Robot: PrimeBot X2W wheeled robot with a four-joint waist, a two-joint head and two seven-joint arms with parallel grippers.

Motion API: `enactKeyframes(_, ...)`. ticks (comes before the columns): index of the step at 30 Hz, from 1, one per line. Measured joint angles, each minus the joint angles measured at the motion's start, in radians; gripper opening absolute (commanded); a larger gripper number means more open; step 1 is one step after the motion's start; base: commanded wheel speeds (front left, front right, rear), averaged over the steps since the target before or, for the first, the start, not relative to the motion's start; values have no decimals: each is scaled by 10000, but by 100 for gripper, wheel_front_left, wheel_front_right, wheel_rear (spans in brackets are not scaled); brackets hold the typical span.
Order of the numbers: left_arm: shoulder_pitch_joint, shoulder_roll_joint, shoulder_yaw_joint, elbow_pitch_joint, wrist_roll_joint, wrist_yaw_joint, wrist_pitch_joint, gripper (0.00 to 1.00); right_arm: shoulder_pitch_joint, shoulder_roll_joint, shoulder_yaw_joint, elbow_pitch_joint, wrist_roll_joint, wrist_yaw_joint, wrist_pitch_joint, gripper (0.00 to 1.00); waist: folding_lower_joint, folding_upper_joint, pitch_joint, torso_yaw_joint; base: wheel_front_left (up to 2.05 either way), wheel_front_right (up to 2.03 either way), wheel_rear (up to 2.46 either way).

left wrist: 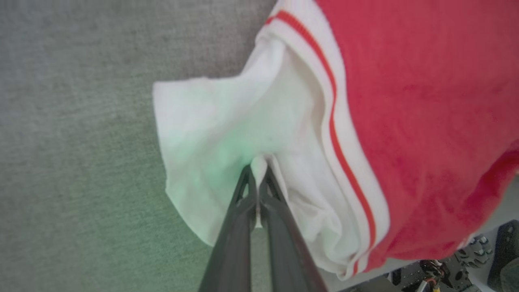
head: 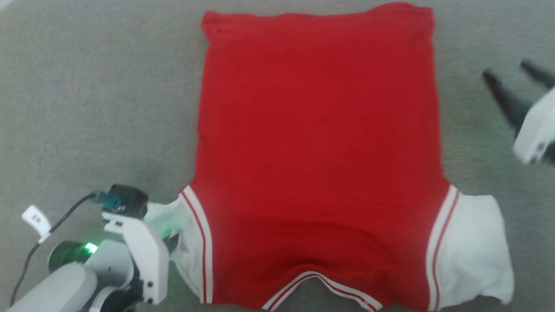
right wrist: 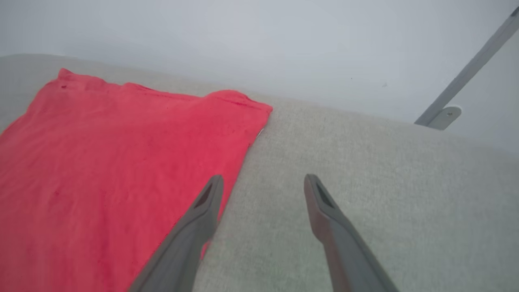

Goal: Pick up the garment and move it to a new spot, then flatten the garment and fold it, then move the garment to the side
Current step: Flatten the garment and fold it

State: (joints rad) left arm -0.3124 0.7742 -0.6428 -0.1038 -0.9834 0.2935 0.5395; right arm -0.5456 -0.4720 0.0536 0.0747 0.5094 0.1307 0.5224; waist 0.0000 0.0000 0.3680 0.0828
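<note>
Place: prob. a robotics lab or test rm.
Work surface: grey felt-like cover [head: 86, 108] over a raised bench, run up to a bare pale wall [right wrist: 259, 36].
Fixture: grey metal strut [right wrist: 466, 77] slanting down that wall to a round foot.
Kit: dark machine parts [left wrist: 446, 267] below the bench edge, blurred.
Staging: lone red garment [head: 316, 130] spread flat on the cover.

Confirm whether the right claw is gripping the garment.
No, the right claw stands wide open and empty, just off the edge of the garment.
</note>
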Motion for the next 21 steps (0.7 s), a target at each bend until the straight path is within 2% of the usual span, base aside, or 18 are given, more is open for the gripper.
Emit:
enactKeyframes(9,-1195,-849,-320,433,197,-610,-13,0,-3599,-81,378,3597,-447,0,600,100,0,0,845,1028,0,0,0)
enactKeyframes(15,-1794,-1465,-558,826,372,-1076,-136,0,-5246,-48,420,6046,-811,0,1856,100,0,1,1422,1777,0,0,0)
enactKeyframes(21,-2115,-1969,-675,1264,366,-1498,-355,0,-6308,31,167,7605,-1103,-2,3283,100,0,1,1862,2368,0,0,0)
